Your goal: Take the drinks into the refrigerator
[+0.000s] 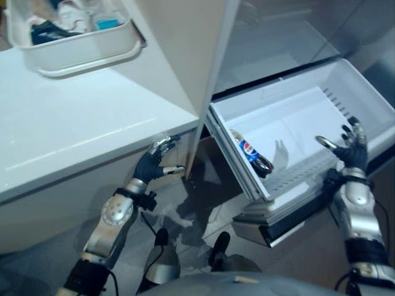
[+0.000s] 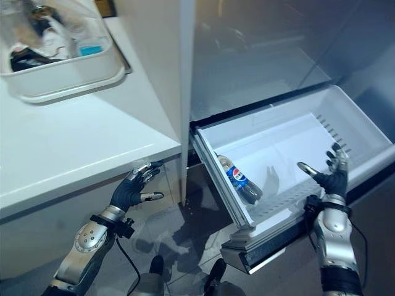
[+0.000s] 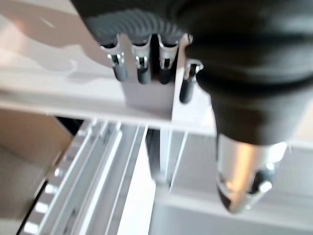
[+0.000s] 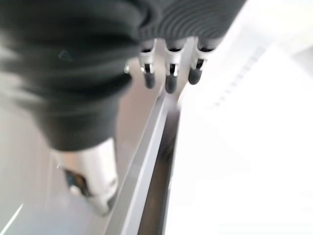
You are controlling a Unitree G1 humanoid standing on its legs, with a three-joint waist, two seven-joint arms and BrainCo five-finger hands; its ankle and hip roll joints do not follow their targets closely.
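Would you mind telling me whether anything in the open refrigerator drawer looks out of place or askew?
Slightly. The drinks bottle lies on its side against the pulled-out drawer's left wall rather than standing upright, and could roll. I see no spill or damage. The left hand and right hand are open, holding nothing.

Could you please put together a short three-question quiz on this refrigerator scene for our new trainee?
1. True or false: the dark cola bottle with the blue label already lies inside the pulled-out white refrigerator drawer.
2. Which hand is at the drawer's front edge: A) left hand B) right hand?
3. Fill in: the white plastic tray of items sits on the white ____.

Key: 1 true; 2 B; 3 counter.
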